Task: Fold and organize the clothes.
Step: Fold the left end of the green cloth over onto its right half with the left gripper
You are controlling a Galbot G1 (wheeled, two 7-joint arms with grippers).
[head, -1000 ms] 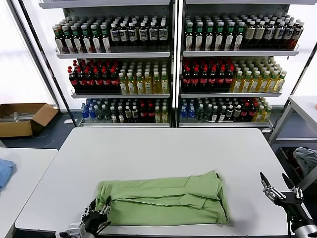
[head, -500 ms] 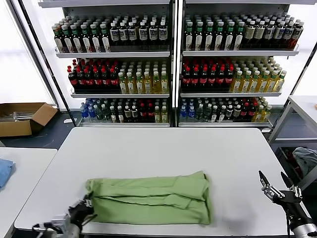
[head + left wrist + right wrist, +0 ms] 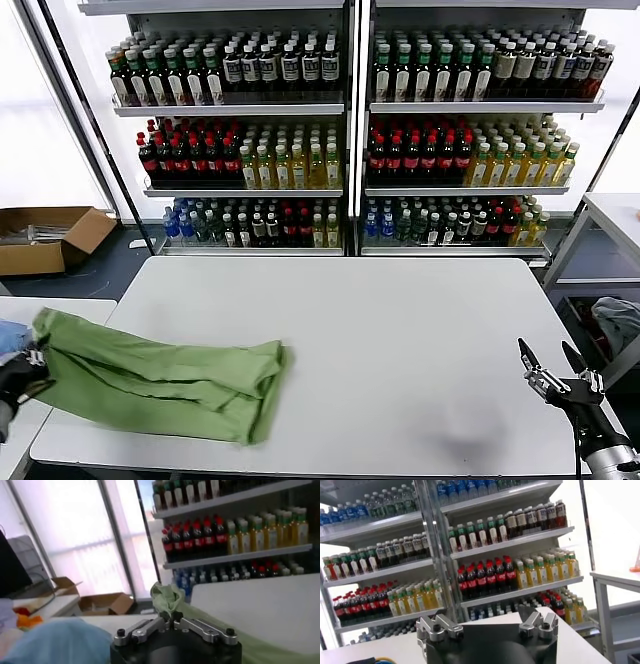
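Now the folded green polo shirt [image 3: 160, 378] has slid to the frame's lower left, apparently toward the side table; left gripper [image 3: 30, 362] clenched on its edge, right gripper [image 3: 553, 362] idle, released.

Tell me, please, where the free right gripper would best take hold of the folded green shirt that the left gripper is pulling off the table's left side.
Probably the trailing right end of the folded green shirt, approached from the right gripper side. That end lies flat and layered on the white table, while the left gripper pinches the opposite end.
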